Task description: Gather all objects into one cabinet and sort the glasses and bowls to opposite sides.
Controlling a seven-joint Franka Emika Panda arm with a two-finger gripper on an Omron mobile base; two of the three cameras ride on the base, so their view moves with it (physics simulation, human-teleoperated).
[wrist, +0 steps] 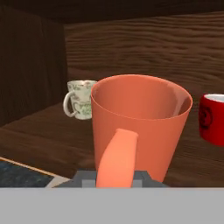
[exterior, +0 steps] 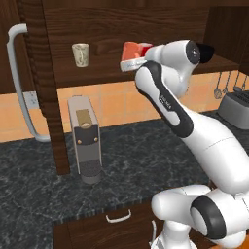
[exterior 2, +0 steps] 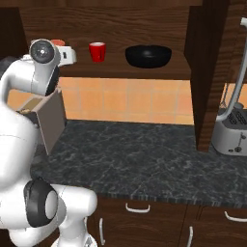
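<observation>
My gripper (wrist: 114, 176) is shut on the handle of the salmon-orange cup (wrist: 142, 120), inside the open dark wood cabinet (exterior: 121, 19). From the left base the cup (exterior: 134, 50) sits on top of the white hand (exterior: 132, 63) at mid-shelf; I cannot tell whether it touches the shelf. The cream patterned mug (exterior: 80, 54) stands upright to its left, further back (wrist: 81, 98). The glossy red mug (exterior 2: 97, 51) stands just to the right of the cup (wrist: 213, 118). At the shelf's right end rests the wide black bowl (exterior 2: 148, 55).
The cabinet door stands open at the left with its pale bar handle (exterior: 18, 78). Below the shelf, a grey coffee machine (exterior: 85, 138) stands on the dark stone counter (exterior 2: 140, 159). A toaster (exterior 2: 232, 130) sits at the right, past a wooden side wall (exterior 2: 205, 72).
</observation>
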